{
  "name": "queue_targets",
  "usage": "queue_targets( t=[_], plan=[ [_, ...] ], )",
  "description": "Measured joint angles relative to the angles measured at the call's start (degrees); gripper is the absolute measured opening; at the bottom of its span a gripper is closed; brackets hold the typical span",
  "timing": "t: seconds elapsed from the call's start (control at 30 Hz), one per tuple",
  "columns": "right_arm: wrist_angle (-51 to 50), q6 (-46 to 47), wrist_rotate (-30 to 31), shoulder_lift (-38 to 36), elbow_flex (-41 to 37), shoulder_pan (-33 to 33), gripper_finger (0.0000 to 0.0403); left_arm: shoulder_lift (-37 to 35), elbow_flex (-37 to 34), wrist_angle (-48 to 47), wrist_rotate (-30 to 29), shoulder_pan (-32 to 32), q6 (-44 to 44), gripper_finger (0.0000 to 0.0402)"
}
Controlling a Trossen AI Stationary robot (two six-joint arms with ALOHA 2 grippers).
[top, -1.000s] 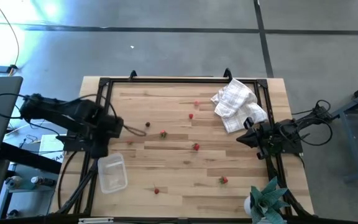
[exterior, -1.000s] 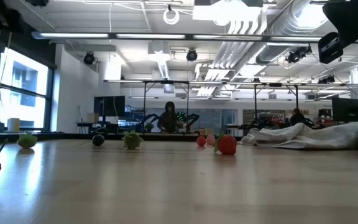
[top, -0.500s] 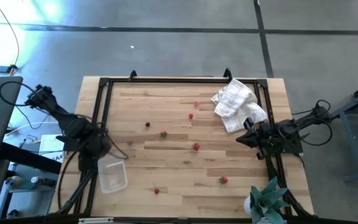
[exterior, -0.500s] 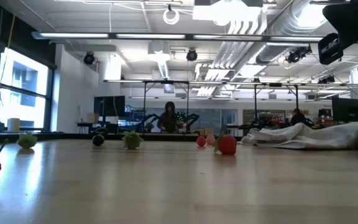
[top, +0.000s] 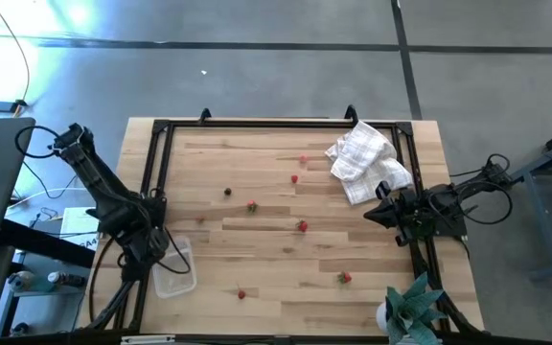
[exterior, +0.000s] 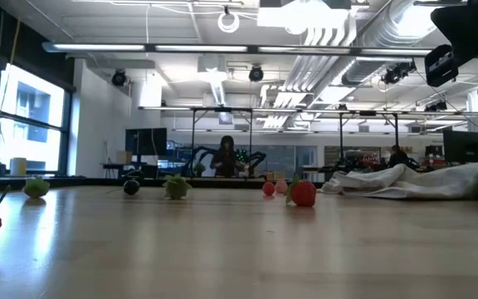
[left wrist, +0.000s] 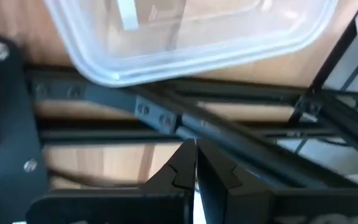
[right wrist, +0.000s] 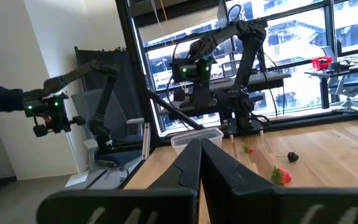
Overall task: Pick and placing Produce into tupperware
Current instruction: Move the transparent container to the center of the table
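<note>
Several tiny red berries lie scattered on the wooden table, among them one near the middle [top: 302, 226], a darker one [top: 227, 192] and one near the near edge [top: 241, 294]; the low view shows one close up [exterior: 303, 193]. The clear tupperware [top: 172, 268] sits at the near-left corner and also shows in the left wrist view [left wrist: 185, 31]. My left gripper [top: 151, 251] is shut and hangs over the black frame rail beside the tupperware, touching nothing. My right gripper [top: 372, 213] is shut too [right wrist: 199, 149] and waits at the right side, level, facing the berries.
A white checked cloth [top: 367, 161] lies crumpled at the far-right corner. A black metal frame [top: 153, 172] runs round the tabletop. A green plant [top: 412, 307] stands at the near-right corner. Bare wood lies between the berries.
My left arm has drawn back from the darker berry toward the table's left and near edges, folding its elbow up. Its gripper has come lower and now hangs at the tupperware's left side. The berries, the tupperware and the right arm have kept still.
</note>
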Motion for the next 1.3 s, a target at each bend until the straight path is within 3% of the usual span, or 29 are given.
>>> queue_targets(
  t=[0.37,1.03,1.3],
  plan=[
    [0.0,0.1,0.0,0.0,0.0,0.0,0.0,0.0,-9.3,13.0,2.7,-0.3,-4.0,0.0003],
    [0.0,0.0,0.0,0.0,0.0,0.0,0.0,0.6,-10.3,16.6,-0.6,-0.3,-3.6,0.0003],
    [0.4,0.0,0.0,0.0,0.0,0.0,0.0,1.8,-13.9,22.8,-0.4,-0.3,-5.0,0.0003]
  ],
)
